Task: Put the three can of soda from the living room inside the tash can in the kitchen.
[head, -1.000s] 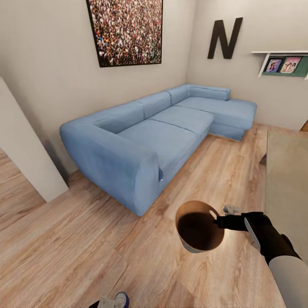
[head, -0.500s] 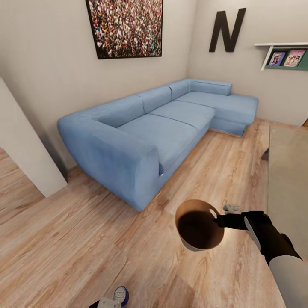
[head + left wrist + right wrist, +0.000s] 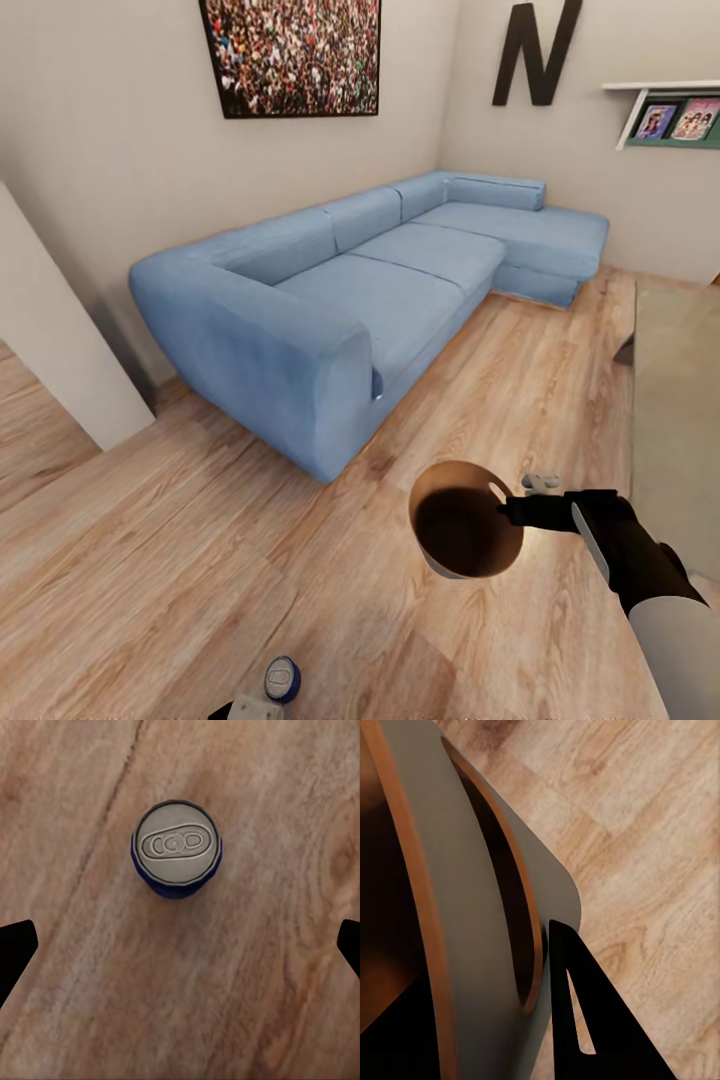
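The dark blue can [image 3: 177, 850] stands upright on the floor [image 3: 150, 560] at the head view's bottom edge, directly beneath the spread-open left end effector [image 3: 180, 945], while the right end effector [image 3: 512, 512] grips the bin's rim [image 3: 470, 470] at lower right.

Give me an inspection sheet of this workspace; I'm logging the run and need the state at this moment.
Surface: pale wood plank floor.
Job's things: dark blue soda can upright on the floor, silvery top up; waste bin, grey outside with brown rim and inside, held off the floor.
Clutter: nothing seen on the floor near the can.
Grippers: right gripper clamped on the bin's rim; left gripper open above the can, its fingers apart, not touching it.
Cables: nothing seen.
Surroundings: light blue corner sofa, crowd picture, black N, wall shelf, grey low table.
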`<state>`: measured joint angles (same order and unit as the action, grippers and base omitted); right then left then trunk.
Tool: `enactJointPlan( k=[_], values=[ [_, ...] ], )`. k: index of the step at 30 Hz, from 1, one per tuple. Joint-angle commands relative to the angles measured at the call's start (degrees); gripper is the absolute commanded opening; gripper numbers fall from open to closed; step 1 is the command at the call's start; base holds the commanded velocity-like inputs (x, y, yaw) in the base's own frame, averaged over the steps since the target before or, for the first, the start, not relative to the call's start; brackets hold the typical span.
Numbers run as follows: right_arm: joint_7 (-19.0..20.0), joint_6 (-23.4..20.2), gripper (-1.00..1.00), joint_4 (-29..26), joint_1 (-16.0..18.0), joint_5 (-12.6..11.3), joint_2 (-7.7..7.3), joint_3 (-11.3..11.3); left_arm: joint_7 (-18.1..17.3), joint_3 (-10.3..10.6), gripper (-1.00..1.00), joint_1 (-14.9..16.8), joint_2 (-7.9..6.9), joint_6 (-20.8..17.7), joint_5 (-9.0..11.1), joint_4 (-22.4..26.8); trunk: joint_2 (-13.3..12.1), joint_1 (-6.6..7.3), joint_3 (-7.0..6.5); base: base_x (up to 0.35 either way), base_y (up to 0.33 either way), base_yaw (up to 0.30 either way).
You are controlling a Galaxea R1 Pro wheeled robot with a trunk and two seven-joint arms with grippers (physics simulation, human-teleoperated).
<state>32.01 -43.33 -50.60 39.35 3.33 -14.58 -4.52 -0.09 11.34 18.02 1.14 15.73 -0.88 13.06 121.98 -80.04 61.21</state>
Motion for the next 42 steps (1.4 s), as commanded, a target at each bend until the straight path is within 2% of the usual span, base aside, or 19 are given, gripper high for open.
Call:
enactJointPlan(
  k=[1, 9, 32, 42],
  values=[
    [0.1, -0.4, -1.0, -0.1, 0.0, -1.2, 0.01, 0.0, 0.0, 0.0, 1.0, 0.0, 0.0, 0.0, 0.0, 0.0, 0.0, 0.01, 0.08, 0.0, 0.0, 0.0],
    [0.2, -0.3, -1.0, -0.4, 0.0, -1.2, 0.07, 0.0, 0.0, 0.0, 1.0, 0.0, -0.11, -0.1, 0.1, 0.0, 0.0, 0.01, 0.56, 0.089, 0.0, 0.0],
    [0.1, -0.3, -1.0, -0.5, 0.0, -0.7, 0.76, 0.1, 0.0, -0.1, 1.0, 0.0, -0.08, 0.0, 0.2, 0.3, 0.0, 0.01, 0.61, 0.092, -0.014, 0.0],
    [0.1, -0.3, -1.0, -0.5, 0.0, -0.7, 0.78, 0.3, 0.0, 0.0, 1.0, -0.1, -0.18, 0.1, 0.2, 0.4, 0.0, 0.01, 0.61, 0.202, -0.001, 0.0]
  ],
)
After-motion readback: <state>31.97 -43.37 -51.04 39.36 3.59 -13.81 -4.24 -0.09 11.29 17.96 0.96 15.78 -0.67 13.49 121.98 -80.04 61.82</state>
